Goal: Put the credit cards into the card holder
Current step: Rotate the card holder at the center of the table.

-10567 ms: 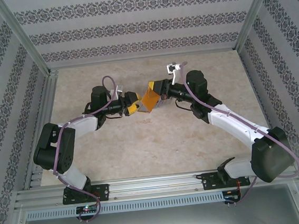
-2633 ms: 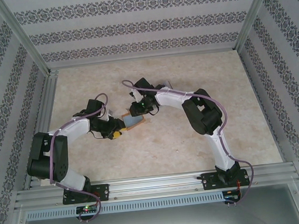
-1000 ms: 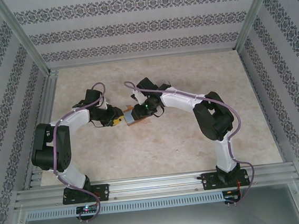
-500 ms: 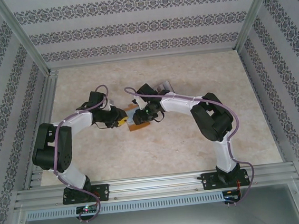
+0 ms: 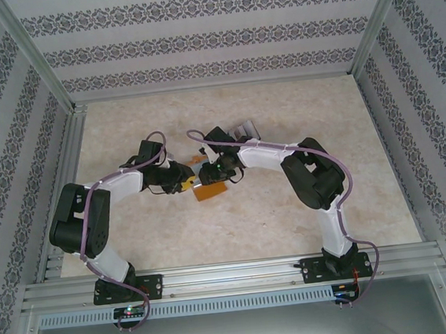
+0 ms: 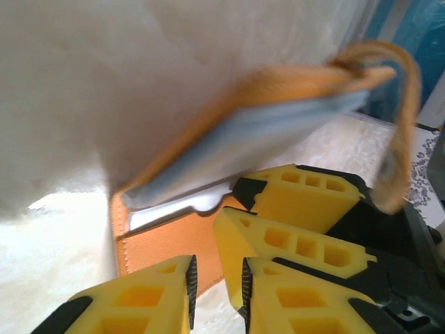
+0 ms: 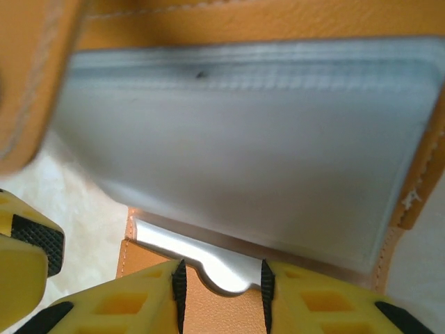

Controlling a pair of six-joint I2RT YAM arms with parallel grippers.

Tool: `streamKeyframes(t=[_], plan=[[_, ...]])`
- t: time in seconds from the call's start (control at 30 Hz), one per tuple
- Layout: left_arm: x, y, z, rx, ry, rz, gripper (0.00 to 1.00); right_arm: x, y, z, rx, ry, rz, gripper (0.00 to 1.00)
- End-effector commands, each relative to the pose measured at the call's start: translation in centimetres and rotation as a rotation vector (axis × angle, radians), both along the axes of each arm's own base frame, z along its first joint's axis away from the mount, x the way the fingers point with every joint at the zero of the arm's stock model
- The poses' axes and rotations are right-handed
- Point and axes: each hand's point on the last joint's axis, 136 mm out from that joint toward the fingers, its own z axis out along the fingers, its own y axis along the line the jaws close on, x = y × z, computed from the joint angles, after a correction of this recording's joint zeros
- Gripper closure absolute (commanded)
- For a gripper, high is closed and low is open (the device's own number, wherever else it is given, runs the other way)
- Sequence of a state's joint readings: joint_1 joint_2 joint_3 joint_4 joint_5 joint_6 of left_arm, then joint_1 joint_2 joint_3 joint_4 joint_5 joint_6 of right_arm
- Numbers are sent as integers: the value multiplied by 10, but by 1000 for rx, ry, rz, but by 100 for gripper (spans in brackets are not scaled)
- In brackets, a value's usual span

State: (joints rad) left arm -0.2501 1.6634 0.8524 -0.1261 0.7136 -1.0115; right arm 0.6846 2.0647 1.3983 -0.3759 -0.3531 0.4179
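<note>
- Moved since ten seconds back: card holder (image 5: 209, 190), then up in the air between the arms, now down at the table (image 5: 175, 243), mid-field; both arms drawn in low over it.
- Card holder, position: between the two sets of jaws; lower leaf flat on the table, upper leaf tilted up, pale bluish pocket (image 7: 243, 139) facing the right wrist camera.
- Reason for the hold, as a judgement: leaves kept apart so a pocket mouth is open to a card; one arm at each side stops sliding.
- Left jaws: at the lower leaf's edge, narrow gap between the fingers; cannot tell whether they pinch the leather.
- Right jaws: over the notched pocket edge, fingers apart, leather showing in the gap; gripping or hovering, cannot tell.
- Left arm (image 5: 121, 179): elbow out to the left, forearm reaching right, wrist low.
- Right arm (image 5: 265, 151): stretched leftward from its base, wrist pitched down.
- Cards (image 5: 244, 126): small pale flat item beyond the right arm, probably these; too small to confirm.
</note>
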Motion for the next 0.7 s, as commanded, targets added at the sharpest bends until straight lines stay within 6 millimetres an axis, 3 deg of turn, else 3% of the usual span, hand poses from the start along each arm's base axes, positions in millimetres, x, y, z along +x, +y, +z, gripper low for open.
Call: streamKeyframes(t=[0.0,0.13,0.43,0.67], plan=[[-5,4,-16,40,26,32,69,2,-2,-6,-8,0,-27,63],[3,-4,-25,-16,36,45,66,-1,1,-9,-11,5,-17,63],[17,-7,-21,-15,32,56,61,-4,-2,-16,-34,3,-17,63],[33,-10,14,-42,-11,88,62,-7,-2,-22,-54,5,-14,63]])
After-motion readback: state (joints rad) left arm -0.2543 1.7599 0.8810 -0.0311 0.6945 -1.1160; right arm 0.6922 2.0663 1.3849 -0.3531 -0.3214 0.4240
